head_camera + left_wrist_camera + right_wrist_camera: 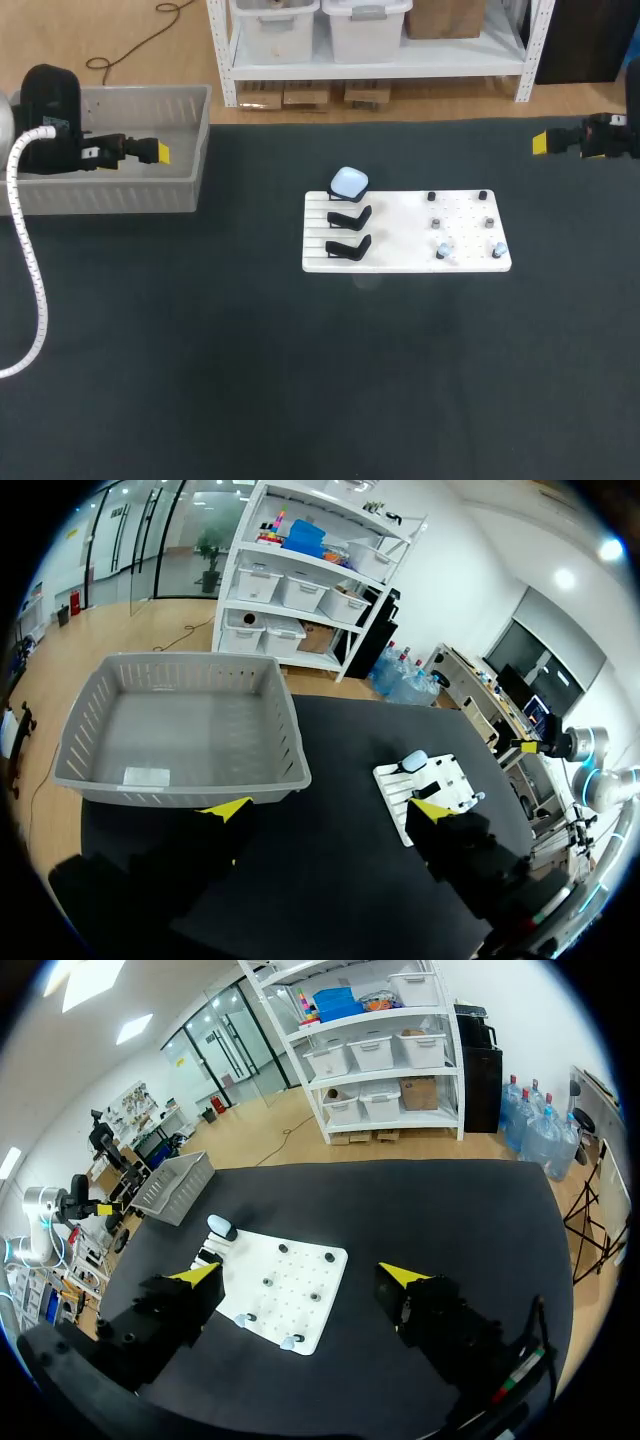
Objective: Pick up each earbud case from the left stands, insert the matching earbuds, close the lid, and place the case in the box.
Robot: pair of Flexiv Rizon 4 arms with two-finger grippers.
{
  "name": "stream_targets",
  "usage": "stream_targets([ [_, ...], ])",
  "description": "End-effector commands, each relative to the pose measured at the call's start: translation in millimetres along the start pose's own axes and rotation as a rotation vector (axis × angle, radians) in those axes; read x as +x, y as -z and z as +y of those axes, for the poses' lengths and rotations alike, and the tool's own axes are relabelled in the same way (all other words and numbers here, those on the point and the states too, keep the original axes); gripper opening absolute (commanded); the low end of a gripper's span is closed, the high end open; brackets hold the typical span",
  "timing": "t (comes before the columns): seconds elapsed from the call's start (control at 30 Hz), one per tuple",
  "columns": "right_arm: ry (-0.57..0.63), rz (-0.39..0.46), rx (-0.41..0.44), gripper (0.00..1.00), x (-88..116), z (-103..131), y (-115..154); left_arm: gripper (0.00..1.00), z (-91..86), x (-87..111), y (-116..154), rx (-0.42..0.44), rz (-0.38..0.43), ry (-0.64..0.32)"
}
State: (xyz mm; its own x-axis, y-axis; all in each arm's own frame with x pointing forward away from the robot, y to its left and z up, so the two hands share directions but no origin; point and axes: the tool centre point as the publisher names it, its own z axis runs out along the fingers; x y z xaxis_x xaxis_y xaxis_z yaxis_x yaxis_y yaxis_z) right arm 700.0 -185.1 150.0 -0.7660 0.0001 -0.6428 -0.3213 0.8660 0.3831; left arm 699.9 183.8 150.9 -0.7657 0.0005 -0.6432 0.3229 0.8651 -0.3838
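At centre frame in the head view, a white board [400, 262] is lying flat on the dark table [300, 400]. Three black stands [349, 217] are lining up down the board's left part. The top one is carrying a pale blue earbud case [348, 182], and its lid is looking shut. On the board's right part, small pegs [436, 222] are sitting in two columns. The lowest pair are showing two pale earbuds [443, 252]. The other pegs are too small to tell.

At upper left, a grey slotted basket [190, 170] is sitting on the table, well apart from the board. The left gripper [157, 152] is hovering over the basket's right half, pointing toward frame right. In the left wrist view its yellow-tipped fingers [225, 808] are spread wide with nothing between them. The basket is lying just ahead, with a white slip [147, 776] on its floor.

At upper right, by the frame edge, the right gripper [540, 143] is hanging over the table's far side. It is pointing toward frame left and is well apart from the board. In the right wrist view its fingers [400, 1274] are also gaping wide and gripping nothing. The board is lying ahead of them, with the case at its far corner.
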Motion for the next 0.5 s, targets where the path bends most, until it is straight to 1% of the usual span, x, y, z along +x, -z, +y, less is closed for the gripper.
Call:
stream_targets([
  [0.03,0.0,0.0,0.0,1.0,0,0,0,1.0,-1.5,-1.4,2,0.032,-0.026,-0.003],
  [0.13,0.0,0.0,0.0,1.0,0,0,0,1.0,-3.0,-9.6,7,0.08,-0.056,-0.025],
  [0.27,0.0,0.0,0.0,1.0,0,0,0,1.0,-3.0,-24.4,14,0.106,-0.089,-0.1],
  [0.4,0.0,0.0,0.0,1.0,0,0,0,1.0,-4.3,-36.8,18,0.134,-0.094,-0.238],
  [0.5,0.0,0.0,0.0,1.0,0,0,0,1.0,-7.6,-43.6,19,0.185,-0.075,-0.35],
])
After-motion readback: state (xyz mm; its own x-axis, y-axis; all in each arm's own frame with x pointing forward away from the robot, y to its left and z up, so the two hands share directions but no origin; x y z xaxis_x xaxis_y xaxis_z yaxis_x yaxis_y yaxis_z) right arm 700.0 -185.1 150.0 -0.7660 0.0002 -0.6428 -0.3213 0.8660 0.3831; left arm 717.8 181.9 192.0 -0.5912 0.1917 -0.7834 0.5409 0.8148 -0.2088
